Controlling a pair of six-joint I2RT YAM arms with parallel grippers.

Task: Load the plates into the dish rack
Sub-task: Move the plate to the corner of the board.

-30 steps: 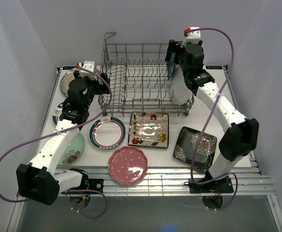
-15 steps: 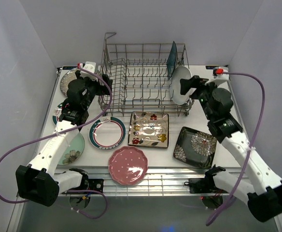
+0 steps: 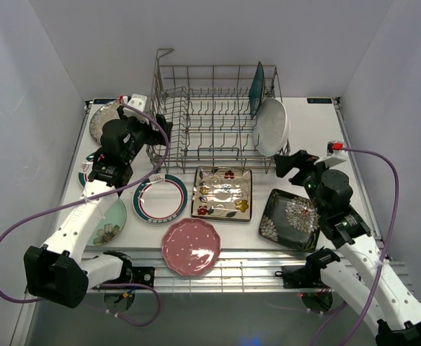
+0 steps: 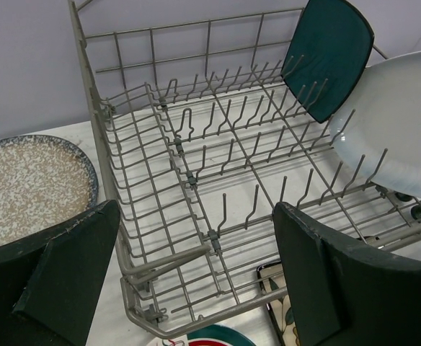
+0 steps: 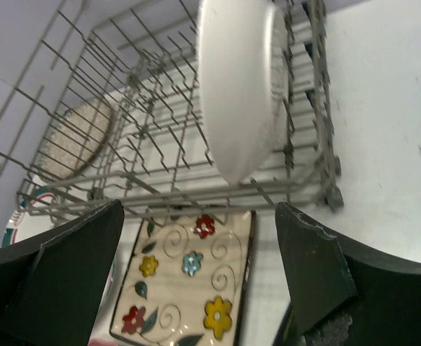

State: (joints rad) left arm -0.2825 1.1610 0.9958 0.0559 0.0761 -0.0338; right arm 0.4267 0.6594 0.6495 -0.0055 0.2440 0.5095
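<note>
The grey wire dish rack point(image 3: 214, 119) is set at the back middle of the white table point(image 3: 318, 130), with a raised handle at its far left corner. Two plates are stood on edge at its right end, a white oval plate point(image 3: 272, 126) and a teal plate point(image 3: 257, 88) behind it; the other tine rows are left free. Bare table is seen right of the rack. Laid flat in front are a cream floral square plate point(image 3: 223, 193), a black floral square plate point(image 3: 291, 218), a teal-rimmed white plate point(image 3: 161, 198) and a pink scalloped plate point(image 3: 190, 246) at the near edge. A speckled round plate point(image 3: 101, 119) is seen left of the rack. The left gripper point(image 3: 158, 132) is held wide and unladen just beside the rack's left wall; the right gripper point(image 3: 288, 163), equally wide and unladen, is held near the rack's right front corner.
</note>
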